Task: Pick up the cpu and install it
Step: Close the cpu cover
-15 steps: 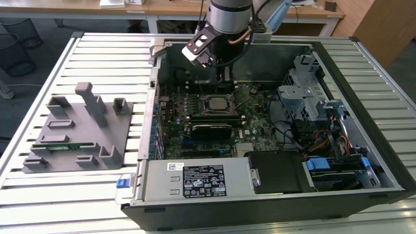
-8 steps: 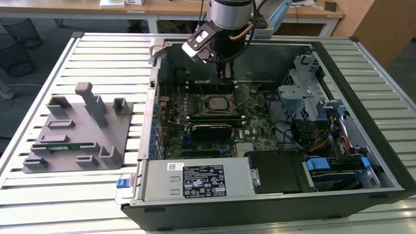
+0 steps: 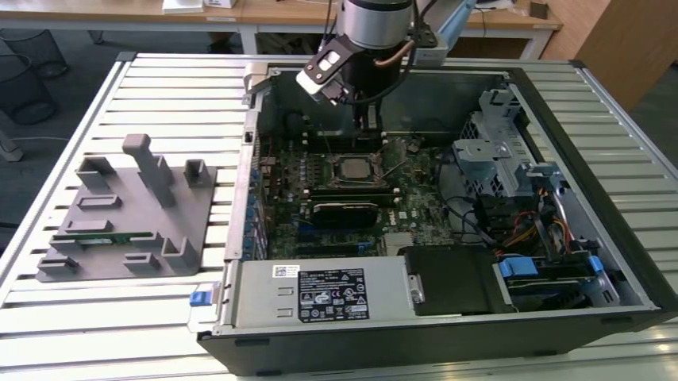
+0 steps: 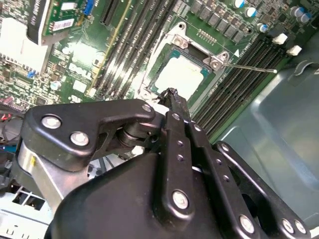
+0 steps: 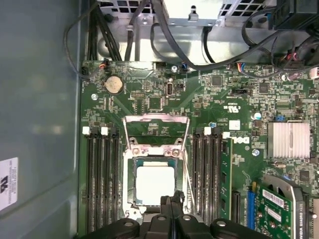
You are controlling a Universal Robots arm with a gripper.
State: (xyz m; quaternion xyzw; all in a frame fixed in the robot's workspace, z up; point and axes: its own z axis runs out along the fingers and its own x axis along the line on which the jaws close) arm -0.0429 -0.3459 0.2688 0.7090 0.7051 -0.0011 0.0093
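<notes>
Since the cpu (image 5: 155, 184) lies flat inside the black socket (image 5: 129, 199) on the motherboard (image 5: 149, 99), pale metal top up and edges square to the socket walls, the work looks to be at the seating stage, not the pick. Hand (image 5: 169, 200) hangs right over one edge of the cpu in both wrist views, fingers (image 4: 174, 129) pressed together with nothing between them. The tip is a few centimetres above the chip, not touching it. A closed tip aimed down at the chip reads as a nudge or press pose, not a grasp.

The socket's metal load frame (image 5: 157, 130) is flipped open and lies back over the board beside the socket, which is why the chip top is fully exposed. Thin retention lever (image 4: 249, 67) sticks out to one side, apparently unlatched. Memory slots (image 5: 102, 184) flank the socket on both sides.

Containers: open computer case (image 3: 604, 182) lies on its side on the slatted desk (image 3: 63, 317). It holds the motherboard, an expansion card (image 3: 341, 213), power supply (image 3: 317, 290), drive cage (image 3: 498, 159) and loose cables (image 3: 519, 230). On the exterior view's left, well apart from the case, a grey plastic fixture (image 3: 122, 214) sits on the desk. A green memory stick (image 3: 101, 236) lies in one of its slots. Arm (image 3: 371, 32) reaches down into the case from above.
</notes>
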